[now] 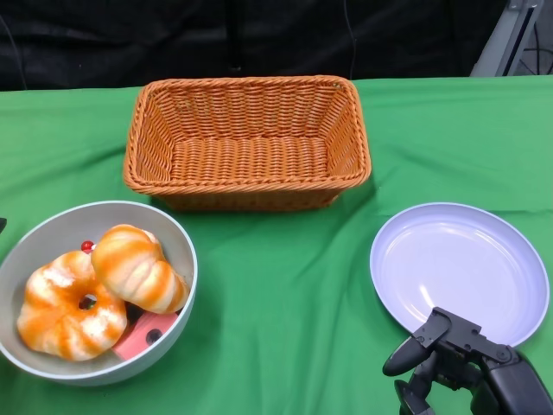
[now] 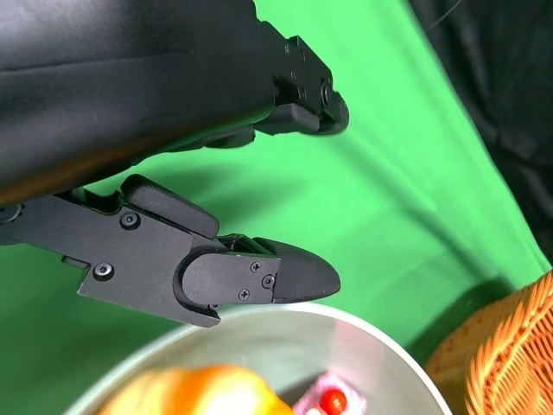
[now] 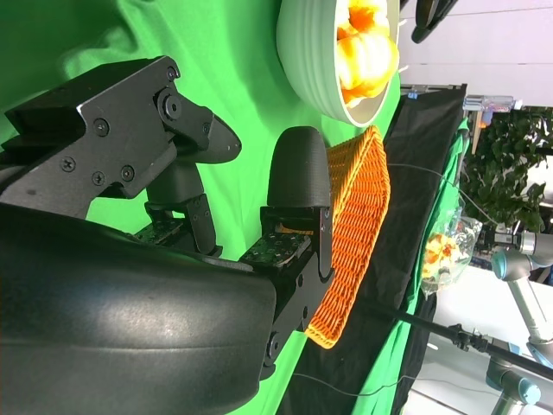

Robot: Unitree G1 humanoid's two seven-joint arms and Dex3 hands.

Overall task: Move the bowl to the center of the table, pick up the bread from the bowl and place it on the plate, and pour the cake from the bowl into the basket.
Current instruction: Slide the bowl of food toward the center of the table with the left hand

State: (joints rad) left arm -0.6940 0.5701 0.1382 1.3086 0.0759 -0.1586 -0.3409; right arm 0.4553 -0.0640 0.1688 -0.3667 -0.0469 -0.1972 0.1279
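The left hand [image 2: 259, 207] is almost outside the head view; its wrist view shows it just beside the rim of the grey round bowl [image 1: 177, 238], fingers apart, holding nothing. The right hand [image 1: 441, 359] is cut by the lower edge, nearly closed and empty, near the pale lilac round plate [image 1: 492, 238]. The bowl stands at the front left and holds two orange-and-white glazed breads [image 1: 134, 268]; a pink cake slice [image 1: 143, 333] lies half hidden under them. The woven orange rectangular basket [image 1: 246, 186] stands behind, on the green cloth-covered table [image 1: 285, 303]. A black curtain [image 1: 259, 39] closes the back.
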